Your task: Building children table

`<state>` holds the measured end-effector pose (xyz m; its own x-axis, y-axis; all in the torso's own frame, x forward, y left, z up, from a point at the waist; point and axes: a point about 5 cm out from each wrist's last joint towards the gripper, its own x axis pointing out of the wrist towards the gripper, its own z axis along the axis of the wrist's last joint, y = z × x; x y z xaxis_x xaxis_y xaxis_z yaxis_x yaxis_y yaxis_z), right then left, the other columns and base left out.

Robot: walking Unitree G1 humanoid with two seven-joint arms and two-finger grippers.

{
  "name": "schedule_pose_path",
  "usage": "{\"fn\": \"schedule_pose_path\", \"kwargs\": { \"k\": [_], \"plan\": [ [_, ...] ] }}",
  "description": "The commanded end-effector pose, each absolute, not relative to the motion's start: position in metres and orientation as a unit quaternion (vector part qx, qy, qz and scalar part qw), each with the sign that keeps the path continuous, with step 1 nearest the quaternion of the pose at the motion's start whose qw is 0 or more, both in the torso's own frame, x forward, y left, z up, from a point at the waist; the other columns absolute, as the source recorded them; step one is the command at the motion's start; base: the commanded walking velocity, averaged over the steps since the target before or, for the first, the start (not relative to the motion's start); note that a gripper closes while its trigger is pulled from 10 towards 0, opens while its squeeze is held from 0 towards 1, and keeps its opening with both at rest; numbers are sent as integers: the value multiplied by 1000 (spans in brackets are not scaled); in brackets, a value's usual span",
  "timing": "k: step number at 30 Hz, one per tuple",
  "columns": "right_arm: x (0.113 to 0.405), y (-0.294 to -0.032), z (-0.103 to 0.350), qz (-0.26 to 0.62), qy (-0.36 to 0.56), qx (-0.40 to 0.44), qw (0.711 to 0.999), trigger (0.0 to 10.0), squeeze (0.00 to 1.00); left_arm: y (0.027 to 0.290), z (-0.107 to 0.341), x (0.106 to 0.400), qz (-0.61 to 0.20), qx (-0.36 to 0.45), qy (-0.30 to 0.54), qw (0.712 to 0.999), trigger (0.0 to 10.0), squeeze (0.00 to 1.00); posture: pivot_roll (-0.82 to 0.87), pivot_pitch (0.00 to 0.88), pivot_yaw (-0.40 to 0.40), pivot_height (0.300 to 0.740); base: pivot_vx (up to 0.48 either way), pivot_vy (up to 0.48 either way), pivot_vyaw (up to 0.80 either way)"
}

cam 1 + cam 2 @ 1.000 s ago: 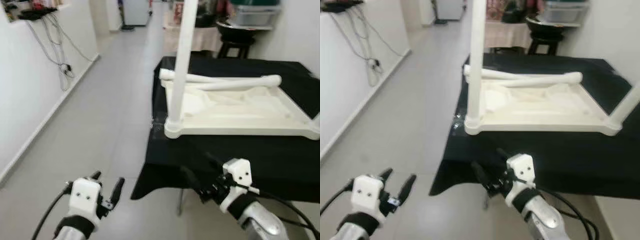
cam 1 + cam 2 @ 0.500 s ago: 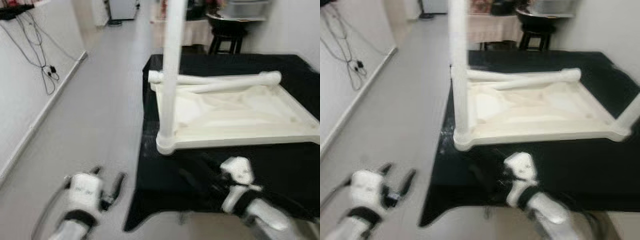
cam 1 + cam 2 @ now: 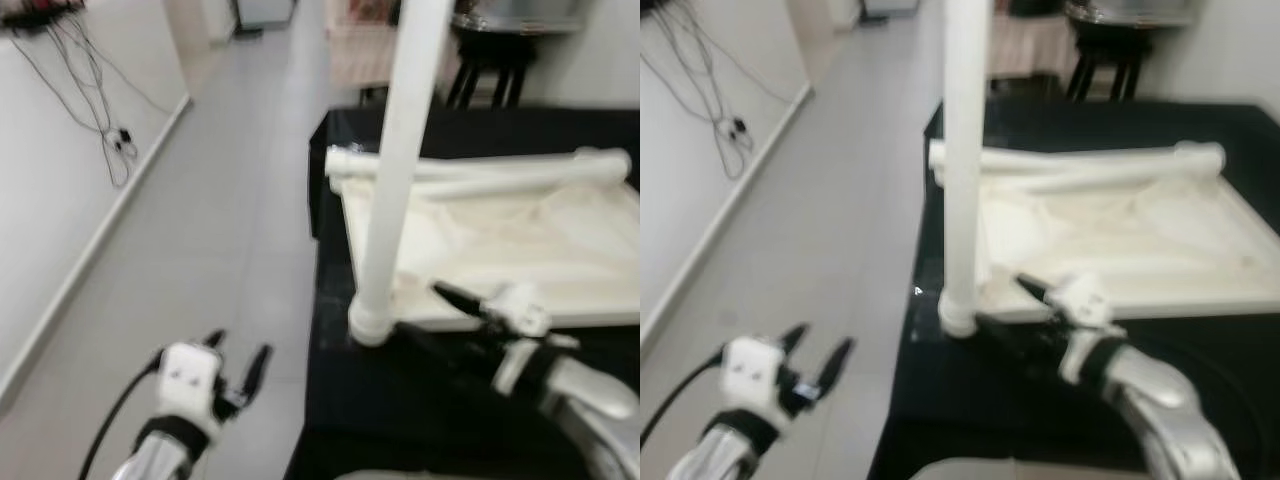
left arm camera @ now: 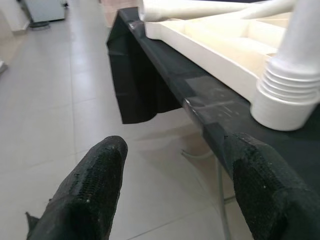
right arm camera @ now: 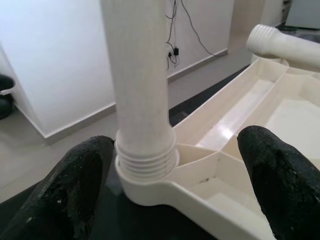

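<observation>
I see my right gripper [image 5: 165,185] spread wide, empty, near the upright leg [image 3: 400,170] on the inverted tabletop [image 3: 520,250].

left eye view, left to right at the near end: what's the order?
Left pincer over the floor → near edge of the black cloth → upright white leg screwed into the upturned tabletop's corner → right pincer at the tabletop's near edge.
</observation>
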<state>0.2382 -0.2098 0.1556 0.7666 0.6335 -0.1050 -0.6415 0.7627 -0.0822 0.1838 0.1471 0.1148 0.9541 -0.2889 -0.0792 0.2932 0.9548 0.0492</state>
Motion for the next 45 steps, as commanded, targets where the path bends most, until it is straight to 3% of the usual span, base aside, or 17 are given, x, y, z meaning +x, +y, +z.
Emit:
{"fn": "schedule_pose_path", "kwargs": {
  "k": [1,9,10,11,19,31,32,33,34,35,45],
  "plan": [
    [249,-210,158,353,32,-82,931,10000,0,146,114,184,-168,36,42,984,10000,0,48,61,-20,740,0,0,0],
    [269,-201,171,429,20,-90,899,10000,0,131,125,187,-257,34,26,966,10000,0,59,60,-20,740,0,0,0],
    [276,-195,174,446,13,-89,890,10000,0,130,125,188,-276,31,28,960,1608,0,65,59,-19,740,0,0,0],
    [285,-188,177,462,5,-91,882,10000,0,129,125,187,-297,25,31,954,0,0,76,56,-19,740,0,0,0],
    [315,-169,184,490,-9,-86,868,10000,0,131,126,188,-351,-10,35,936,0,0,95,61,-27,740,0,0,0],
    [346,-173,175,509,32,-42,859,10000,0,128,126,195,-395,-30,34,918,0,0,107,87,-33,740,0,0,0],
    [349,-175,177,508,30,-36,860,4078,0,127,125,197,-389,-34,33,920,0,0,111,91,-32,740,0,0,0],
    [349,-175,177,508,30,-36,860,4078,0,127,125,197,-389,-34,33,920,0,0,111,91,-32,740,0,0,0],
    [351,-178,180,509,29,-30,860,0,0,125,124,197,-385,-40,34,921,8588,0,113,95,-31,740,0,0,0],
    [354,-182,183,507,27,-29,861,0,0,123,123,197,-381,-44,35,923,10000,0,114,97,-31,740,0,0,0],
    [349,-213,189,491,21,-40,870,0,0,126,123,200,-365,-50,31,929,10000,0,91,117,-25,740,0,0,0]
  ]
}}
